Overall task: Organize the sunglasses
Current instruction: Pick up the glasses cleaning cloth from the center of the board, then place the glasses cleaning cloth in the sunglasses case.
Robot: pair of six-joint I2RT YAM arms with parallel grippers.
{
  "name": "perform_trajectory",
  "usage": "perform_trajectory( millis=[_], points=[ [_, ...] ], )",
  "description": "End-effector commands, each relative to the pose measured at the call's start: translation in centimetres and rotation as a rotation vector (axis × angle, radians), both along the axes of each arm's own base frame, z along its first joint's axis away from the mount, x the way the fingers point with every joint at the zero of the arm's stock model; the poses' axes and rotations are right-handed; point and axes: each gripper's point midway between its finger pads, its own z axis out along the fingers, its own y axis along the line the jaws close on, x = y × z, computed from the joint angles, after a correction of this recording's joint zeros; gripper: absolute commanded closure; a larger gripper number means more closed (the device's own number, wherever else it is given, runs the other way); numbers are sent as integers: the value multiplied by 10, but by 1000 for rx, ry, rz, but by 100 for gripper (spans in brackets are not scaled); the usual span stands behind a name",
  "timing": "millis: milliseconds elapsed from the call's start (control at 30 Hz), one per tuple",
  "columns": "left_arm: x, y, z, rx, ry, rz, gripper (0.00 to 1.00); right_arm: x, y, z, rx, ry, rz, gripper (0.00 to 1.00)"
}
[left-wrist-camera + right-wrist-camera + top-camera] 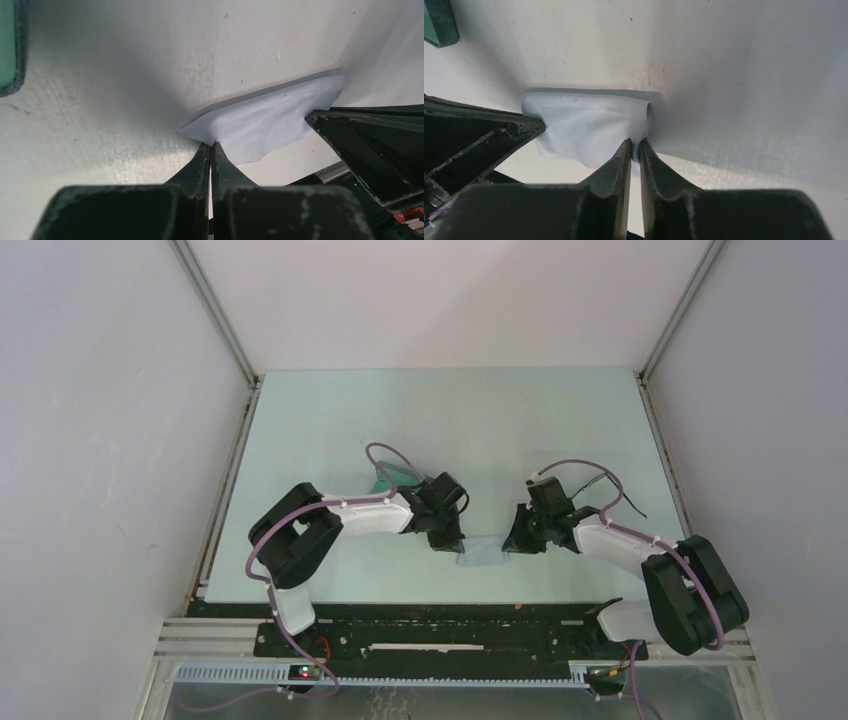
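At cloth (pixel 270 120) corner: L pincer (pixel 212 146) (clamped)

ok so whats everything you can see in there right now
cloth: one, pale blue, near the table's front, stretched between both sets of fingers
case: one, dark grey rim with teal inside, behind the left arm, partly hidden
sunglasses: apparently one pair, thin black wire, beside the right arm, mostly hidden
table: one, pale, white walls around it
left fingers: black, shut on one cloth corner
right fingers: black, pinching the opposite edge
left arm, right arm: two, black and white, purple cables
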Motion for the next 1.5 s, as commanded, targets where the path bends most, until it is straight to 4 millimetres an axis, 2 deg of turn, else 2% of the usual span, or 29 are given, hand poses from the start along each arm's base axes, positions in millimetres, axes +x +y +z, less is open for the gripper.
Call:
perform_trajectory(
  millis=[0, 133, 367, 467, 633, 800, 1067, 1200, 1300, 1467],
  points=[
    [-1, 2, 2, 17, -18, -25, 100, -5, -3, -11, -33, 32, -14, 86],
    [2, 2, 6, 15, -40, -25, 100, -5, 0, -8, -31, 24, -11, 100],
    [5, -5, 32, -28, -110, -132, 100, -5, 17, 18, 28, -40, -2, 100],
    [9, 3, 39, 2, -134, -156, 100, -2, 27, 30, 48, -65, 5, 100],
    [18, 25, 51, 6, -166, -143, 100, 3, 48, 52, 102, -95, 16, 100],
    [28, 53, 71, 59, -232, -154, 100, 9, 77, 77, 166, -131, 40, 100],
    [66, 108, 99, 161, -360, -81, 100, 35, 127, 106, 215, -204, 47, 100],
    [91, 136, 100, 219, -399, -52, 100, 51, 148, 109, 227, -221, 25, 100],
    [106, 148, 94, 268, -399, -93, 100, 62, 162, 108, 235, -232, 11, 100],
    [126, 167, 86, 340, -366, -60, 100, 80, 177, 100, 199, -265, 15, 100]
  ],
)
